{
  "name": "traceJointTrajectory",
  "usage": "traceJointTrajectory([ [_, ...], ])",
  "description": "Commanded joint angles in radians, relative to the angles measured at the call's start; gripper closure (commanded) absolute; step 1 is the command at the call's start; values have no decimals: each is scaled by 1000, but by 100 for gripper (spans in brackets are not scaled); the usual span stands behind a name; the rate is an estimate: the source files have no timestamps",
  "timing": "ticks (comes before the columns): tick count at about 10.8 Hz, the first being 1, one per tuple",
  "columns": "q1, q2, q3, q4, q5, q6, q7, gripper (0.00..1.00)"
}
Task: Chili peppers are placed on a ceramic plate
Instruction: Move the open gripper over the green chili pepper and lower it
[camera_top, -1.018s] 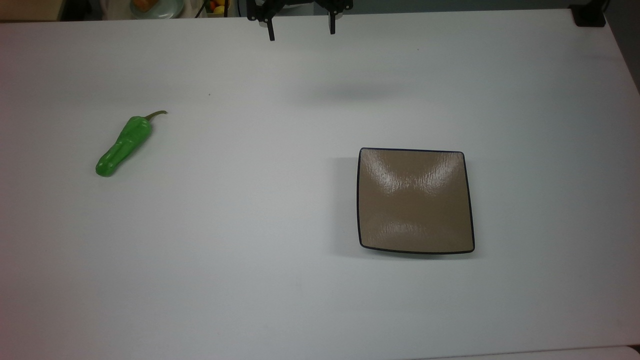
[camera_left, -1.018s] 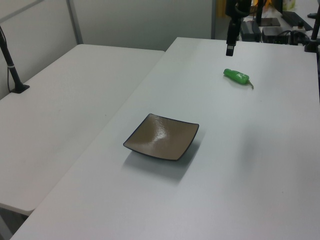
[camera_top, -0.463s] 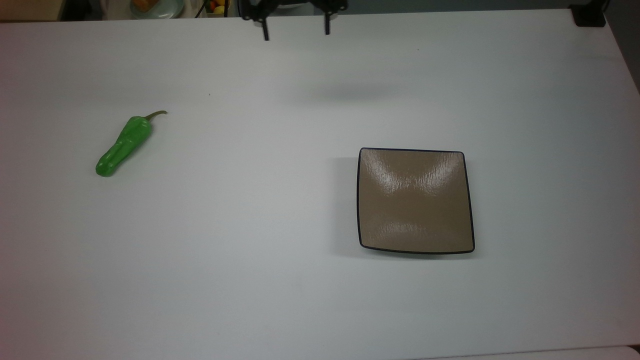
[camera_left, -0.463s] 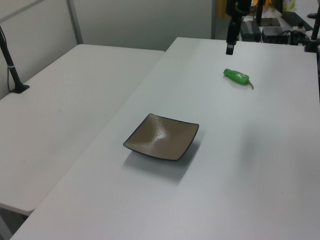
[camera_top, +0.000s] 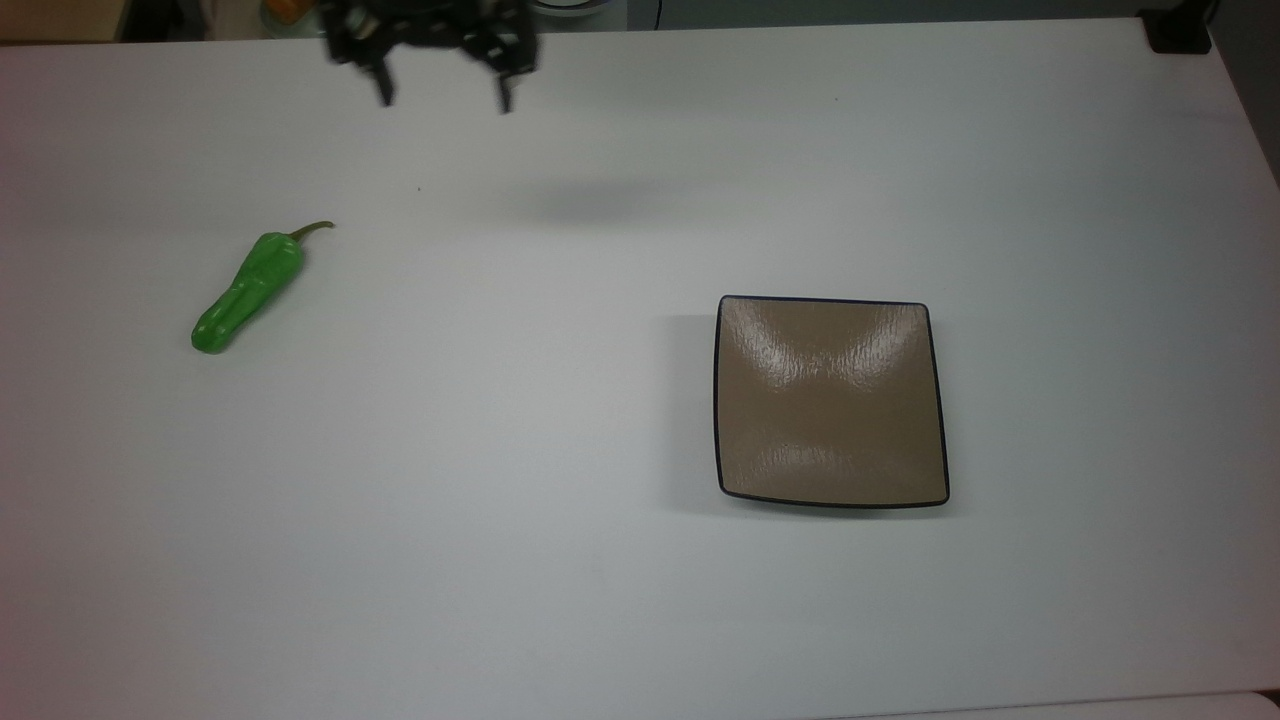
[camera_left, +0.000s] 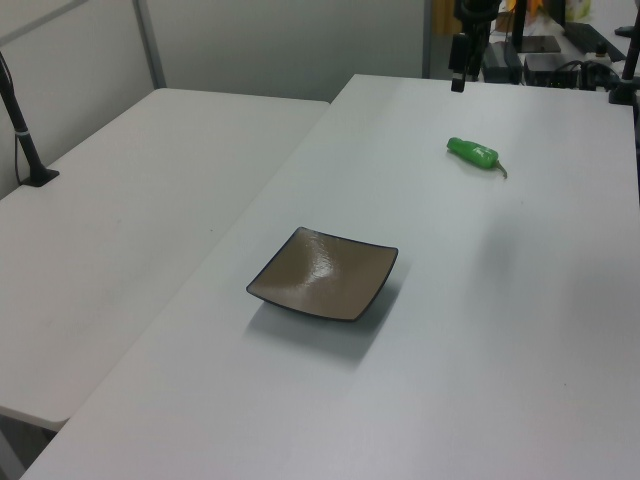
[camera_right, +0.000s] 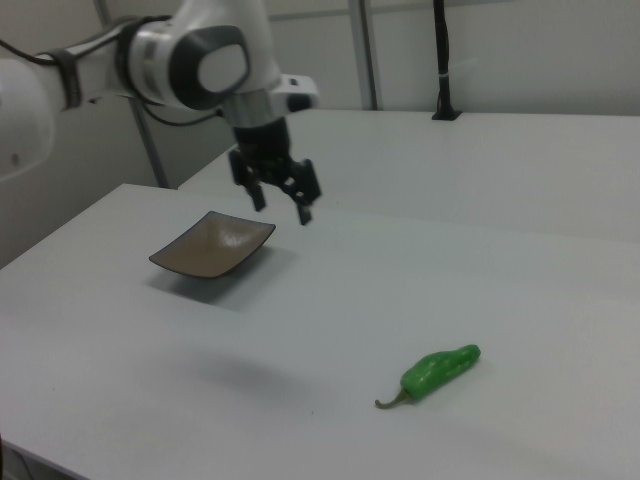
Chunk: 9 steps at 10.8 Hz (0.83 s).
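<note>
In the right view the chili pepper (camera_right: 438, 373) lies nearest the camera on the white table (camera_right: 520, 330), its curved stem pointing toward the right view's lower left. It sits below and well to the right view's right of the gripper (camera_right: 282, 203), with bare tabletop between them. The gripper hangs in the air above the table with its two fingers (camera_right: 304, 211) spread wide — nothing is held between them. A soft shadow lies on the table under it.

Farther back in the right view, the ceramic plate (camera_right: 213, 245) rests flat on the table, below the gripper and slightly to the right view's left of it; the plate has nothing on it.

In the top view the gripper (camera_top: 443, 98) is near the upper edge, its fingers (camera_top: 383, 92) apart and pointing down. The chili pepper (camera_top: 247, 291) lies below it and to the top view's left, well apart from it — stem end closest to the gripper. The ceramic plate (camera_top: 830, 400) lies well to the top view's right of the gripper and lower in the frame, far from the pepper.

In the left view the ceramic plate (camera_left: 322, 273) is nearest, the chili pepper (camera_left: 472, 152) lies beyond it, and the gripper (camera_left: 457, 82) hangs above the far end of the table (camera_left: 480, 330), just past the pepper.
</note>
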<state>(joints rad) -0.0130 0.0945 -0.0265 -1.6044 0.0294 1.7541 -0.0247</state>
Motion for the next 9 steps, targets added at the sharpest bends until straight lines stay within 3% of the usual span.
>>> traceJointTrajectory([
  [1, -100, 108, -4, 75, -19, 1, -64, 0],
  [5, -188, 217, -18, 67, -59, 120, -121, 0],
  [7, -189, 266, -67, 55, -57, 198, -123, 0],
  [9, -196, 290, -79, 14, -56, 287, -121, 0],
])
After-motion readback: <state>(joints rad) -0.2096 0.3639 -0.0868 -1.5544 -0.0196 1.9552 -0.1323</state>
